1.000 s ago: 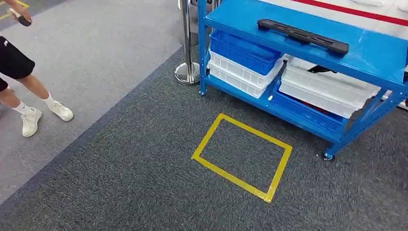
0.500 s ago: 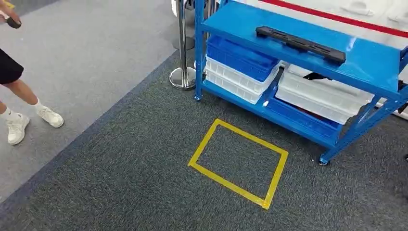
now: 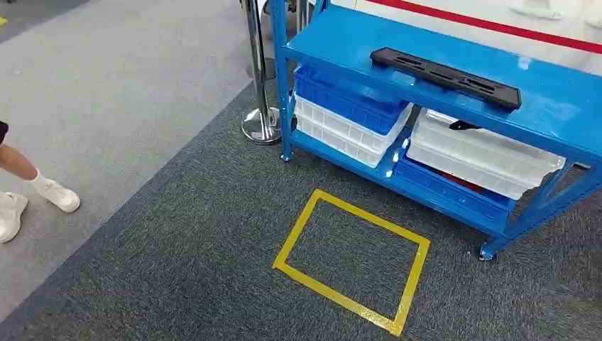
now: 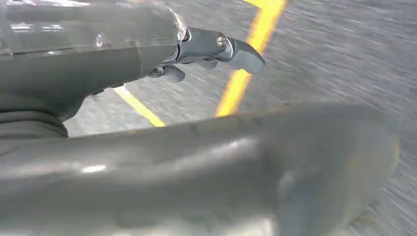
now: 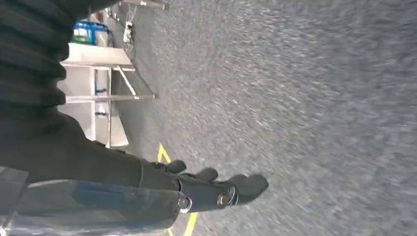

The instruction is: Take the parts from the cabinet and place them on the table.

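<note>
A long black part (image 3: 445, 76) lies flat on the top shelf of the blue cabinet (image 3: 539, 106). Stacked blue and white bins (image 3: 348, 114) fill the lower shelf, with more white bins (image 3: 483, 153) to their right. My left hand (image 4: 216, 49) hangs over the grey carpet with its fingers apart and nothing in them. My right hand (image 5: 216, 189) also hangs over the carpet, fingers spread and holding nothing.
A yellow tape rectangle (image 3: 353, 259) marks the dark carpet in front of the cabinet. A chrome stanchion (image 3: 260, 106) stands at the cabinet's left corner. A person's leg and white shoes (image 3: 53, 195) are at the left edge on the lighter floor. A pale table (image 5: 96, 93) stands beyond my right hand.
The whole picture has shifted: the camera has moved, so the cabinet and tape rectangle now sit lower and more central. The person at the left has slid further out of frame.
</note>
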Motion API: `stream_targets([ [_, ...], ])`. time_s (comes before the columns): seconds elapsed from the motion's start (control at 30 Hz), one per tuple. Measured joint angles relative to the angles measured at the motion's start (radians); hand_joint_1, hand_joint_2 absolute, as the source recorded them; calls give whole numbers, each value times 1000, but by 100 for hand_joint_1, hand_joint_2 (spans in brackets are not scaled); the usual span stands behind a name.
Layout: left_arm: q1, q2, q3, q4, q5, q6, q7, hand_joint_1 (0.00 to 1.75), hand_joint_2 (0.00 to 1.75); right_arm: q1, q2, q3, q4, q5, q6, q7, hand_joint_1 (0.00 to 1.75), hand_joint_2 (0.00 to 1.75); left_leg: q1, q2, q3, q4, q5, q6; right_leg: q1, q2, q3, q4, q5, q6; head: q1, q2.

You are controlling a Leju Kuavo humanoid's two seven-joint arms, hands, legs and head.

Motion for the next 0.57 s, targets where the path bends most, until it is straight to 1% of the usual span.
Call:
stream_targets([
  [0.03, 2, -1, -1, 0, 0, 2, 0, 0, 0, -3, 0, 0, 0, 5, -1, 5, 0, 175, 1, 0, -51, 46, -66, -5, 0, 4, 22, -4, -14, -5, 0, 0],
  [0.07, 5, -2, -2, 0, 0, 3, 0, 0, 0, -3, 1, 0, 0, 7, -1, 8, 0, 175, 2, 0, -90, 63, -136, -7, 0, 10, 43, -6, -30, -6, 0, 0],
  [0.1, 8, -2, -3, 0, 0, 3, 1, 0, 0, -2, 2, 0, 0, 8, -2, 8, 0, 175, 3, 0, -120, 58, -163, -10, 0, 15, 61, -6, -46, -6, -1, 0],
  [0.13, 11, -2, -4, 0, 0, 3, 1, 0, 0, -2, 2, 0, 0, 8, -2, 8, 0, 175, 5, 0, -143, 28, -136, -11, 0, 18, 81, -6, -62, -6, 0, 0],
  [0.17, 14, -1, -4, 0, 0, 3, 1, 0, 0, -1, 3, 0, 0, 8, -2, 8, 0, 175, 6, 0, -154, -24, -69, -10, 0, 21, 100, -6, -76, -5, -1, 0],
  [0.2, 14, -1, -5, 1, 0, 3, 1, 0, 0, -1, 3, 0, 0, 8, -2, 8, 0, 175, 8, 0, -157, -93, 20, -13, 0, 22, 117, -6, -90, -5, -1, 0],
  [0.23, 15, -1, -6, 2, -1, 5, 1, 0, 0, -1, 5, 0, 0, 8, -2, 6, 0, 175, 9, 0, -158, -175, 124, -15, 0, 23, 135, -5, -104, -3, 0, 0],
  [0.27, 20, -2, -7, 3, -1, 5, 1, 0, 0, 4, 5, 0, 0, 6, -2, 2, 0, 175, 9, 1, -167, -173, 131, -12, 1, 24, 138, -9, -112, 0, 2, 0],
  [0.3, 19, -2, -10, 4, 0, 5, 0, 0, 0, -2, 5, 0, 0, 5, -2, -4, 0, 175, 1, -1, -169, -183, 156, -13, 6, 26, 135, -1, -117, 6, -1, 0],
  [0.33, 16, -2, -12, 4, 0, 6, -2, 0, 0, -3, 6, 0, -1, 5, -2, -10, 0, 0, 3, -1, -157, -203, 121, 7, 5, 25, 127, -2, -117, 9, -5, 0],
  [0.37, 13, -2, -13, 4, 1, 8, -2, 0, 0, -1, 6, 0, -1, 5, 0, -15, 0, 0, 2, -3, -159, -202, 116, 11, 5, 23, 125, -1, -121, 15, -5, 0],
  [0.4, 16, -2, -15, 4, 2, 12, -3, 0, 0, 0, 6, 0, -1, 6, 0, -23, 0, 0, 2, -5, -158, -206, 113, 11, 5, 20, 127, -4, -123, 17, -5, 0],
  [0.57, 13, -2, -22, 4, 6, 21, -9, 0, 0, -2, 6, 0, -1, 6, 15, -61, 0, 0, 1, -9, -153, -208, 105, 17, 5, 18, 138, -17, -128, 23, -5, 0],
])
